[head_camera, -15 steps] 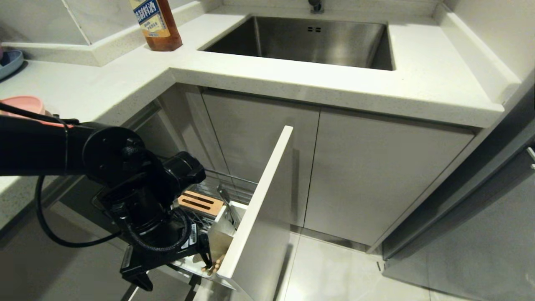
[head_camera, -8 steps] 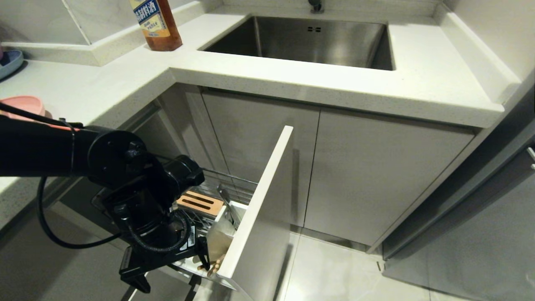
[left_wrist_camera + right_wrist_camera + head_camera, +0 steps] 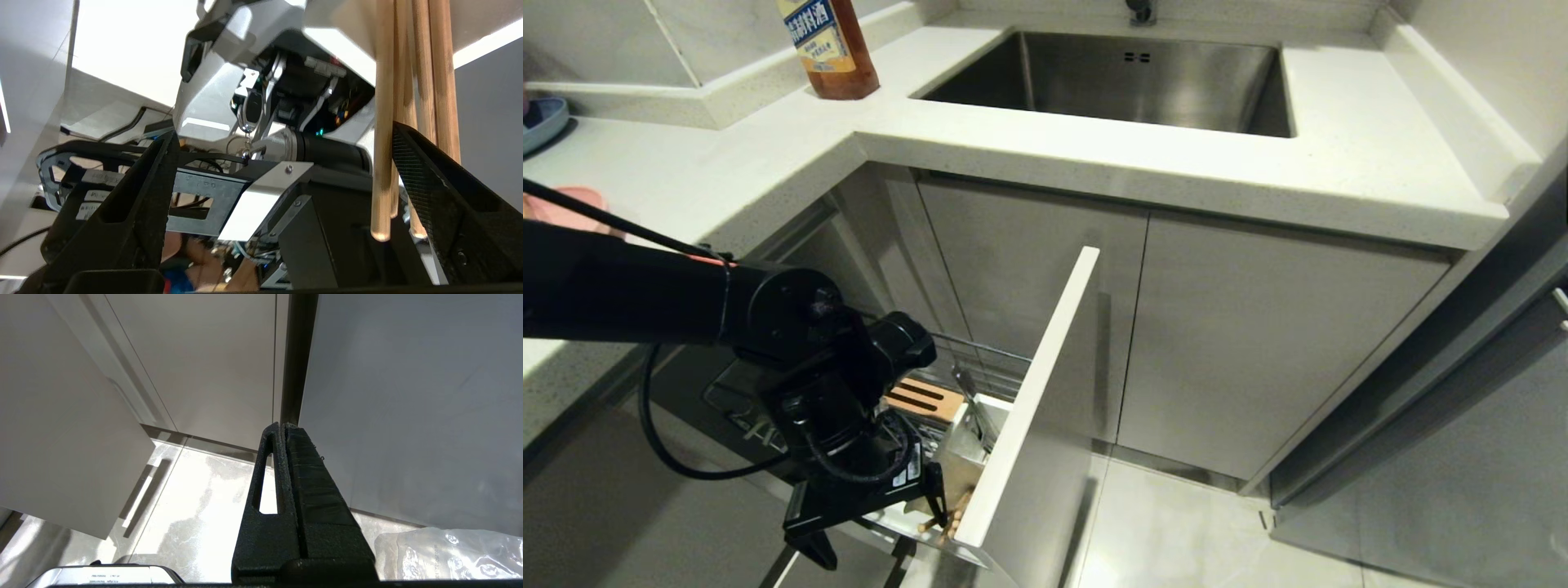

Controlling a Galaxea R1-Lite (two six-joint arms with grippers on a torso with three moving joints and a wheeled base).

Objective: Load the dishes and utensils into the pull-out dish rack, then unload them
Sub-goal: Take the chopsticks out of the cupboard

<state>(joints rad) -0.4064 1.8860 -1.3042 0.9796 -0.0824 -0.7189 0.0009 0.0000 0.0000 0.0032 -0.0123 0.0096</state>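
1. Below the pale stone surface [image 3: 727,171], the pull-out dish rack [image 3: 980,384] stands drawn out from the cabinet, its pale grey front panel [image 3: 1037,408] angled into the room.
2. Inside the rack sit a slotted wooden strip [image 3: 923,398] and a white utensil cup [image 3: 970,457] just behind the front panel; a metal utensil handle [image 3: 972,404] leans up out of the cup.
3. Left claw [image 3: 870,527] hangs low beside the rack's near end, released, its fingers [image 3: 143,204] spread wide.
4. Chopsticks [image 3: 408,102] pass between those fingers in the left wrist view, close against one finger; in the head view their tips [image 3: 947,518] poke out by the front panel. Whether they touch the finger, I cannot tell.
5. Right claw [image 3: 284,428] is clenched, parked low over the floor by the cabinet doors.
6. On the surface stands an amber bottle [image 3: 829,49] with a yellow label bearing Chinese characters, too partial to read. A pink dish [image 3: 572,204] shows behind the left arm, and a blue dish edge [image 3: 539,122] lies at the far left.
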